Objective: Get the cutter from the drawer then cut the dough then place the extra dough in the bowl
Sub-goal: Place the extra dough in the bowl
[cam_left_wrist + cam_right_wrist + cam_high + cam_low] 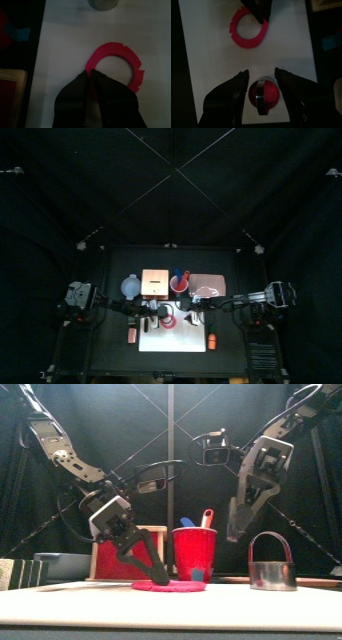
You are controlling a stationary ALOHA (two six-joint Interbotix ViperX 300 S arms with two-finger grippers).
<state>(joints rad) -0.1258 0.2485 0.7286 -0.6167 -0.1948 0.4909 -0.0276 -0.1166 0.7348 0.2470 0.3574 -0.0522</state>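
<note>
Dough ring (167, 586): one
Metal cutter (271, 574): one
Red cup (195, 552): one
Toy knives (206, 517): two
Cutting board (67, 50): one
Wooden box (158, 280): one
Bowl (128, 285): one
Pink tray (214, 285): one

Robot lab booth: black curtains (80, 188), two arms (60, 454).

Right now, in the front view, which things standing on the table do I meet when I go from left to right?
From the left: blue-grey bowl → wooden box with its red drawer front → red cup → metal cutter.
</note>
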